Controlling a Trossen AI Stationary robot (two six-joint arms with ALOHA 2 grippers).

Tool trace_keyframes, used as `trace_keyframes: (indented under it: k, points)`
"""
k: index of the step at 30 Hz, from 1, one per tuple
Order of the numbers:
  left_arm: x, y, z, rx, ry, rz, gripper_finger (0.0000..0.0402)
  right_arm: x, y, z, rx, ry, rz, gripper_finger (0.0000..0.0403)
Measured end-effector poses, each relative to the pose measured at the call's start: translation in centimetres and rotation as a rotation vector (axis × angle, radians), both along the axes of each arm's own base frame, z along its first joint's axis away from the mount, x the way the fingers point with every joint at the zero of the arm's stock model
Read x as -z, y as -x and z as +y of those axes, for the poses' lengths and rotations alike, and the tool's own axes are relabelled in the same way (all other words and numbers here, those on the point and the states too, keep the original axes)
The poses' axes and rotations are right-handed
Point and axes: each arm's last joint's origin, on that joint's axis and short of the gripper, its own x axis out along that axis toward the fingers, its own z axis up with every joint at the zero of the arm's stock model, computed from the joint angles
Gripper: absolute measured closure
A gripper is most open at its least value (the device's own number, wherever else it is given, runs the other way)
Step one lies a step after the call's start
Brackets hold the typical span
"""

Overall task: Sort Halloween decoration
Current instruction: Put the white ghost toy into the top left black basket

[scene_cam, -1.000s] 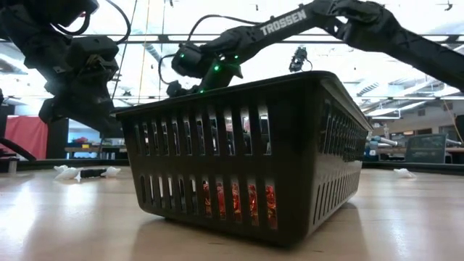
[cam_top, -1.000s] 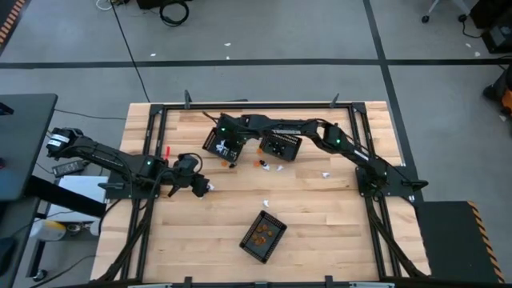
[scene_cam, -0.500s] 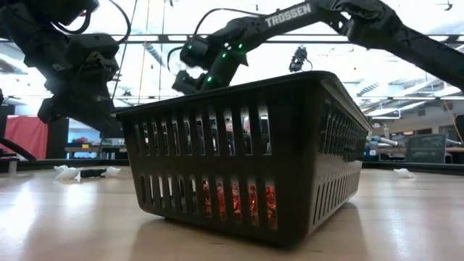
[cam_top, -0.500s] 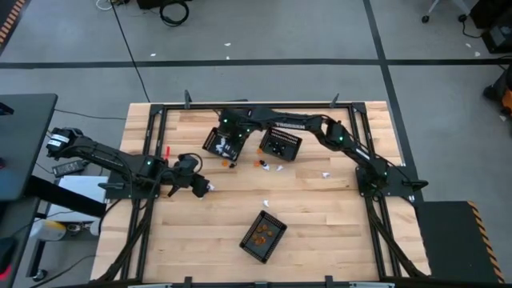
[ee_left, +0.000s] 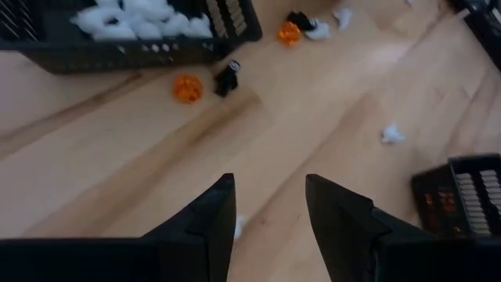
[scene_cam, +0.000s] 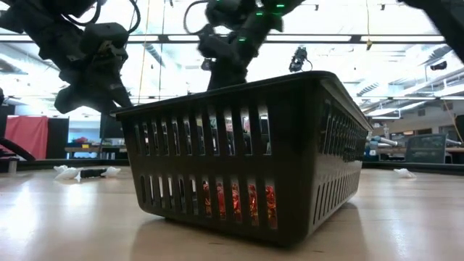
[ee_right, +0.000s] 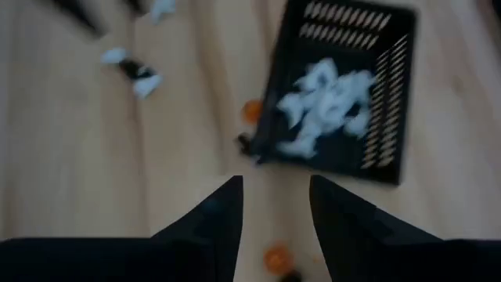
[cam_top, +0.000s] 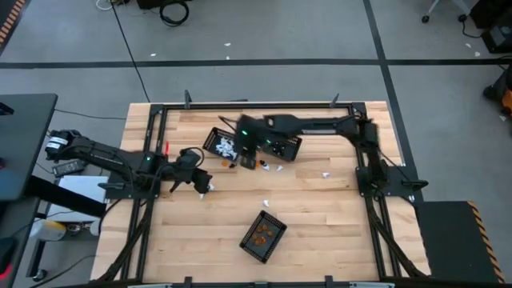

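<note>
Loose Halloween trinkets lie on the table: an orange ball (ee_left: 187, 88), a black figure (ee_left: 227, 77), another orange one (ee_left: 289, 33) and white ones (ee_left: 392, 134). My left gripper (cam_top: 200, 182) (ee_left: 270, 219) hovers open over bare wood at the left, with a white scrap (ee_left: 239, 227) beside one finger. My right gripper (cam_top: 248, 158) (ee_right: 274, 211) is open and empty above the table, just on the near side of the basket of white trinkets (cam_top: 225, 144) (ee_right: 333, 106).
A second black basket (cam_top: 281, 145) stands to the right of the white-filled one. A third, with orange trinkets (cam_top: 263, 234), sits toward the near edge and fills the low view (scene_cam: 246, 167). More white bits (cam_top: 326, 174) (scene_cam: 67, 172) are scattered around. A black frame (cam_top: 152, 136) borders the table.
My right gripper has risen and drawn back from over the white-filled basket toward the table's near edge and a little to the right. It now hangs over the loose trinkets in front of that basket. The baskets and trinkets lie as before.
</note>
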Motion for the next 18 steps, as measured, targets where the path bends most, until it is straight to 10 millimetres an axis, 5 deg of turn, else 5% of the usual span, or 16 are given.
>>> trace_keyframes:
  k: [8,18]
  points:
    - [-0.1,-0.1,1.2,-0.074,-0.053,-0.004,0.0237,4.5,6.8,3.7,0.030,-0.007,-0.001,0.0250]
    - [0.0,-0.1,1.4,-0.071,-0.074,0.011,0.0237,7.6,13.2,5.7,0.049,-0.198,0.383,0.0233]
